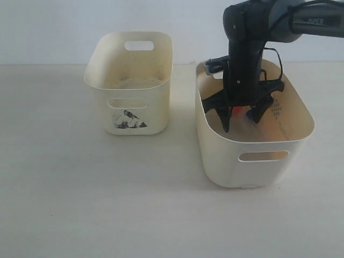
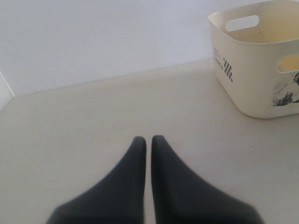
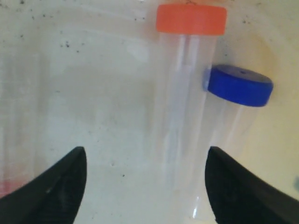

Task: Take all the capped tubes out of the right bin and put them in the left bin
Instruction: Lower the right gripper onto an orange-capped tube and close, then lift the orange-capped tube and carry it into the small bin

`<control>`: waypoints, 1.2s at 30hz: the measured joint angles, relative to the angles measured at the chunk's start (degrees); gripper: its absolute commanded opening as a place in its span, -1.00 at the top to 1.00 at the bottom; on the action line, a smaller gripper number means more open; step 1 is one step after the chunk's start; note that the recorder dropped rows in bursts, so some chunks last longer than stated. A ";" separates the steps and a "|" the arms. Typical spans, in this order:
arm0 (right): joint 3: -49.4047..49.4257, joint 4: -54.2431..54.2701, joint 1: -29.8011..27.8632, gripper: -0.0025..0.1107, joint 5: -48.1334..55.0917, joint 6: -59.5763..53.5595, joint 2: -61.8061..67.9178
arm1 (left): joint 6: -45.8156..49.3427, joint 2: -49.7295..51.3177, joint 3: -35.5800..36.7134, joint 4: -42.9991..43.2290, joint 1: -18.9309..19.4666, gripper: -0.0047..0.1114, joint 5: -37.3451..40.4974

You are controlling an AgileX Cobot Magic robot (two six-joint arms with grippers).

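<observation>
With the right gripper [image 3: 145, 156] lowered into the right bin [image 1: 252, 161], fingers spread and empty around the orange-capped tube [image 3: 184, 93] (a blue-capped tube [image 3: 233, 107] lies just beside it), that tube alone should be centred, pinched and lifted toward the left bin [image 1: 129, 107] at ten o'clock.
</observation>
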 measured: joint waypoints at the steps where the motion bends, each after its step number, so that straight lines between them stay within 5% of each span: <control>1: 0.00 0.00 0.00 -0.22 0.00 0.00 0.33 | 0.00 0.00 0.00 0.00 0.00 0.84 0.00; 4: 0.00 0.44 0.00 0.02 -0.11 0.25 2.50 | 0.00 0.00 0.00 0.00 0.00 0.84 0.00; 10: -0.05 0.98 0.07 0.95 0.44 1.88 3.21 | 0.00 0.00 0.00 0.00 0.00 0.84 0.00; 19: 0.07 -0.59 0.22 0.96 0.97 1.28 1.21 | 0.00 0.00 0.00 0.00 0.00 0.84 0.00; 36: 0.07 2.72 0.02 0.96 0.37 -2.58 -25.34 | 0.00 0.00 0.00 0.00 0.00 0.84 0.00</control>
